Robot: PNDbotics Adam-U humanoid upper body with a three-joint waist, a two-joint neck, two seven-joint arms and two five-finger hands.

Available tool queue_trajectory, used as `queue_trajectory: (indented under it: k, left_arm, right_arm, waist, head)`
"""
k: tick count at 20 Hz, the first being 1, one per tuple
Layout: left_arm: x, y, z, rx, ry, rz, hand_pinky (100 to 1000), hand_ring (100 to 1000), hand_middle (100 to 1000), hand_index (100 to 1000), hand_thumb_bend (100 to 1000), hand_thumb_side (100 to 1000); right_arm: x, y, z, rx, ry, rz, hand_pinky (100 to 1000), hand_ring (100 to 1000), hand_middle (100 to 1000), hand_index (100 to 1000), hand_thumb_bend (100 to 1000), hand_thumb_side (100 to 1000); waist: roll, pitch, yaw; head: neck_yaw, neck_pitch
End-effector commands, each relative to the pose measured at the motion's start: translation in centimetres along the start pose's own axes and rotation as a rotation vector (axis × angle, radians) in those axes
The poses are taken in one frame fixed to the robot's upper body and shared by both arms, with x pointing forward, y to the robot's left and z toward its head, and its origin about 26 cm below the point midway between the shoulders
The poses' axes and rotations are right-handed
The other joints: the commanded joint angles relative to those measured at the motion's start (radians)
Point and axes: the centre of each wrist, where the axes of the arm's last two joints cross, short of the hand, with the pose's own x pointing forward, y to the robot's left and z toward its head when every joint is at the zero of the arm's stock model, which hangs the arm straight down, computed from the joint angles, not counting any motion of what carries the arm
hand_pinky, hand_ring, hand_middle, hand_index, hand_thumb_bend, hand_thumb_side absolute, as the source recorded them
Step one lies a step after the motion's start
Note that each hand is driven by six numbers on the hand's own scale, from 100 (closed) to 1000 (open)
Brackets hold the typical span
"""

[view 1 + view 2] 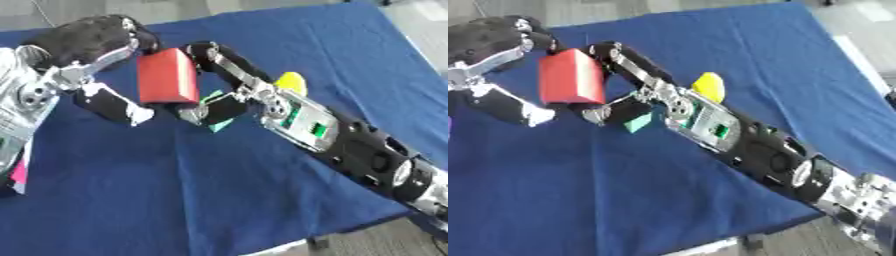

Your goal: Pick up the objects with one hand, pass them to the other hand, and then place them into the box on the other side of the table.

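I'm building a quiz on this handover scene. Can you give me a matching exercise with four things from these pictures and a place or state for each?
Things:
1. red block
2. yellow object
3. teal object
4. blue cloth

Places or states:
A. covers the table
B. held up between the left robot hand and the right robot hand
C. lies on the cloth beyond the right arm
D. lies on the cloth, partly hidden under the right robot hand

Pairs: 1-B, 2-C, 3-D, 4-A
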Motion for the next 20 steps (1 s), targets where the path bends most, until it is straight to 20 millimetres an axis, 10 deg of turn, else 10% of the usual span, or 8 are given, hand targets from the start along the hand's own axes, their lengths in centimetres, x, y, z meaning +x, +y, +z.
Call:
queue_trajectory:
  k: [1, 12, 14, 20]
  left_arm:
    - [0.81, -1.33, -1.22, -0.041, -0.005, 0.020, 1000, 665, 465, 592, 128, 251]
    - [1.03, -1.21, -1.12, -0.007, -0.007, 0.048, 1000, 584, 418, 519, 100, 246]
    - [0.99, -1.21, -1.10, -0.002, -0.004, 0.053, 1000, 557, 382, 471, 100, 248]
    - [0.96, -1.22, -1.10, 0.002, -0.001, 0.057, 1000, 557, 382, 471, 100, 248]
  right_arm:
    - [2.93, -0.10, -1.33, -0.005, -0.160, -0.012, 553, 561, 541, 729, 100, 100]
    - [2.91, 0.00, -1.30, -0.004, -0.158, -0.010, 583, 589, 581, 752, 100, 100]
    - [2.89, -0.09, -1.29, -0.012, -0.154, 0.001, 618, 630, 637, 788, 384, 100]
    - [2.88, -0.01, -1.26, -0.025, -0.150, 0.022, 618, 630, 637, 788, 384, 100]
  waist:
    - [0.007, -0.008, -0.002]
    - [0.006, -0.008, 0.000]
    - [0.005, -0.008, -0.001]
    - [0.005, -0.008, -0.001]
  head:
    - [0.002, -0.002]
    - [-0.002, -0.002]
    - [-0.001, -0.002]
    - [0.000, -0.002]
